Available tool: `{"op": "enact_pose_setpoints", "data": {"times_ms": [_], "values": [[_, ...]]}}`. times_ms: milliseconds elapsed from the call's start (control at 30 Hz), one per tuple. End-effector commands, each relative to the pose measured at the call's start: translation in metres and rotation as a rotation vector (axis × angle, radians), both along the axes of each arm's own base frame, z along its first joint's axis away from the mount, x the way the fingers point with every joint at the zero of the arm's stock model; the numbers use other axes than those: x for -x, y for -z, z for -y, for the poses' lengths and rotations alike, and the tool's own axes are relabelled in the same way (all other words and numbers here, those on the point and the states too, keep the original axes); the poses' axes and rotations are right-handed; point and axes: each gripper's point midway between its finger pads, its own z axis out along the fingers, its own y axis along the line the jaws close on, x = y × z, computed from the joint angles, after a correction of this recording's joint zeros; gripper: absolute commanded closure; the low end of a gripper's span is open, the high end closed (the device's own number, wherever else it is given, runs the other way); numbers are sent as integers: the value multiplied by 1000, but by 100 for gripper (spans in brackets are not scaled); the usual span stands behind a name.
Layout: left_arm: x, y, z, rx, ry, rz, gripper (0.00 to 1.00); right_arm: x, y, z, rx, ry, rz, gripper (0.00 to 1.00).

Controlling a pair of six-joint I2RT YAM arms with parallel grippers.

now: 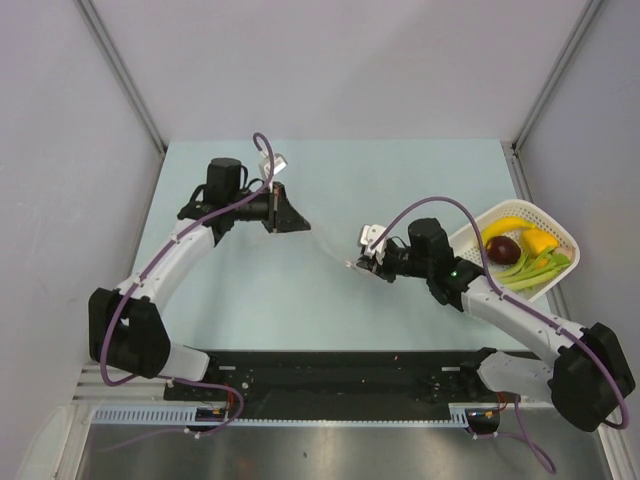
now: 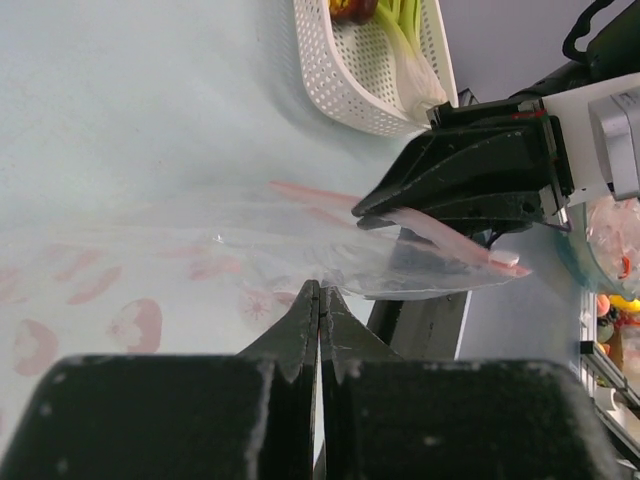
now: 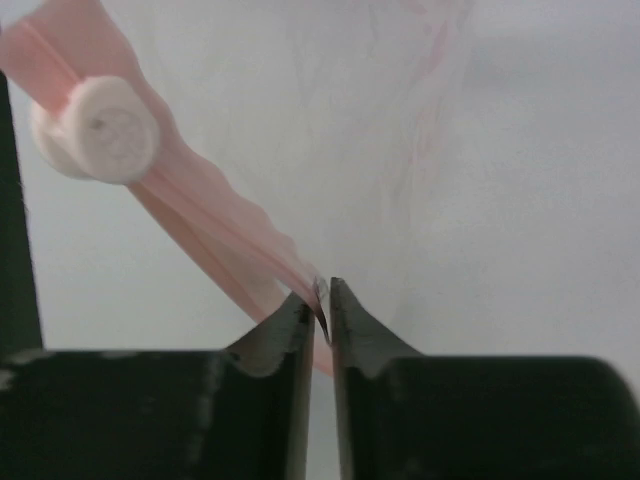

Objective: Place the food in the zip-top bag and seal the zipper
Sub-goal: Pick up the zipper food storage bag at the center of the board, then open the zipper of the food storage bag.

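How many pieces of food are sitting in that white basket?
4, all in the white basket: yellow banana at the far side, dark red-purple fruit just below it, orange-yellow fruit to the right, green leek along the near edge. Others may be hidden underneath.

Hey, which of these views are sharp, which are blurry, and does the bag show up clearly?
Top view: even light, sharp, but the clear bag nearly vanishes against the pale table. Left wrist view: bag's pink prints readable, slight sheen on the plastic. Right wrist view: zipper and its slider out of focus.
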Motion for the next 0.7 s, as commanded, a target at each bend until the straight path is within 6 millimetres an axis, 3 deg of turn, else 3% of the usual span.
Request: {"op": "enact_pose_setpoints", "data": {"times_ms": [0,67,100,200,233,267,333,367,467,567,600,667], "values": [[-9,-8,-1,13,-31,-2,97,-3,-33,-12,-136,46,-22,100],[-19,-17,-2,10,-75,9,67,1,-46,-12,-214,108,-132,100],[-30,-29,-4,9,-107,39,42,0,-60,-13,-255,125,-167,100],[-59,-55,-25,9,-249,83,22,-3,-81,-5,-394,259,-394,100],[-72,-75,-38,27,-310,114,8,-6,-93,-2,-442,292,-446,100],[-76,-87,-45,24,-350,137,3,-14,-98,6,-483,339,-492,100],[-89,-117,-62,-19,-444,261,1,-10,-116,5,-574,349,-650,100],[-87,-129,-67,-38,-472,305,1,-14,-120,9,-605,368,-695,100],[-77,-143,-72,-110,-514,402,0,-12,-143,9,-660,374,-713,100],[-53,-133,-52,-200,-473,441,1,-22,-149,13,-692,449,-751,100],[-47,-122,-45,-241,-444,455,1,-27,-146,14,-695,469,-772,100],[-27,-116,-18,-282,-395,506,2,-32,-146,13,-713,494,-802,100]]}}
